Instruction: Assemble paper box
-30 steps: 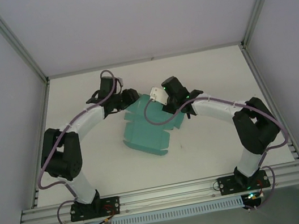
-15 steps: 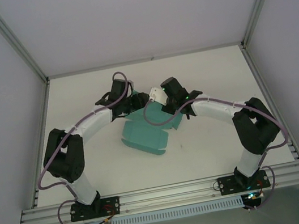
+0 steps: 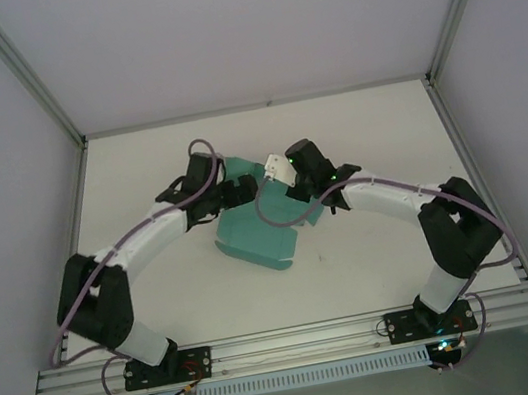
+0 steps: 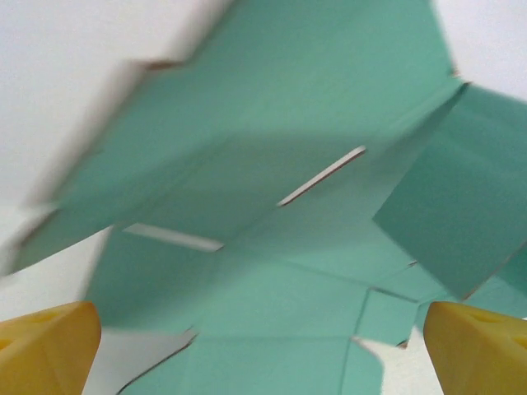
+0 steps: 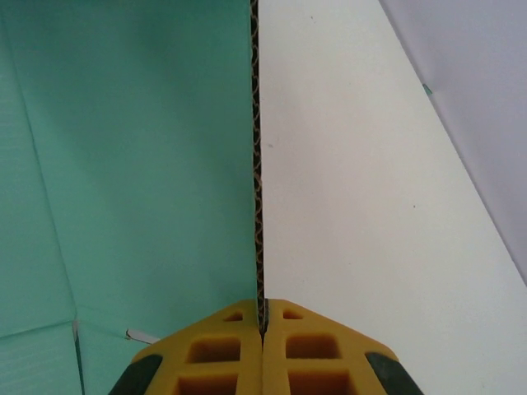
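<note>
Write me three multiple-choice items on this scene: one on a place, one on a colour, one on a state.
1. Where does the paper box lie?
A) in the middle of the table
B) on the near rail
C) against the left wall
2. What colour is it?
A) brown
B) white
C) teal
3. How do the right jaws stand?
A) wide open
B) shut on the box's edge
C) shut on nothing
Answers: 1 A, the top view shows it mid-table; 2 C, it is teal from above and from both wrists; 3 B, the right wrist view shows the edge pinched between them.
</note>
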You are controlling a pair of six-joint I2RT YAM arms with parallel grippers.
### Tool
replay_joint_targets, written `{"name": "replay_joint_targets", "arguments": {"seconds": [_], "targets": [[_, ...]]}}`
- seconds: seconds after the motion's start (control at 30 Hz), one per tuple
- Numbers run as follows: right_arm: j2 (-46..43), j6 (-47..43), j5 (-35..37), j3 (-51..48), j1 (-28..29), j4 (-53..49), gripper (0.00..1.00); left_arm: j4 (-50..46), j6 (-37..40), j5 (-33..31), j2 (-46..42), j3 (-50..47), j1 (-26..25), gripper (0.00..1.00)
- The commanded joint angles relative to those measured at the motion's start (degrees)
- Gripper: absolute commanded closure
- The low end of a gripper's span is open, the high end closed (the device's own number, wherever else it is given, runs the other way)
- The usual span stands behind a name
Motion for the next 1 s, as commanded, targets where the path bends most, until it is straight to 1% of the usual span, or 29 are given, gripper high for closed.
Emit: {"name": "replay_joint_targets", "arguments": {"seconds": [0.0,0.17,0.27,0.4,0.5,0.57,0.73,0.83,0.97], "targets": [[-2.32,0.48,0.56,-1.52,0.34,1.62,1.0,-3.73,0.38,-5.66,-4.15,-3.98,3.84,0.0],[-3.09,1.63,0.49,-2.38,0.36,1.28,1.0,-7.08,-0.95,-10.49,-3.89,-5.72,9.2,0.0],[-3.06,2.11,-0.11,-2.4,0.39,1.1,1.0,-6.15,-0.92,-11.72,-1.8,-5.54,10.58,0.0],[-2.59,2.64,-0.27,-2.17,0.35,1.53,1.0,-4.26,0.85,-8.67,2.4,-3.43,10.79,0.0],[-2.37,3.33,-0.58,-1.65,0.34,1.65,1.0,-1.91,2.24,-4.17,4.31,-3.37,10.75,0.0],[-2.22,4.16,-0.87,-1.04,0.26,1.15,1.0,0.35,3.15,0.15,4.08,-4.71,10.75,0.0],[-1.49,5.26,-1.85,-0.5,0.22,0.47,0.99,8.41,3.15,6.82,0.39,-10.19,10.68,0.0],[-1.29,6.1,-2.6,-0.72,0.21,0.62,0.99,10.35,3.88,9.42,-0.53,-11.5,10.42,0.0],[-1.3,7.05,-3.83,-0.41,0.18,0.6,0.99,11.88,4.58,11.31,0.26,-11.87,9.12,0.0]]}}
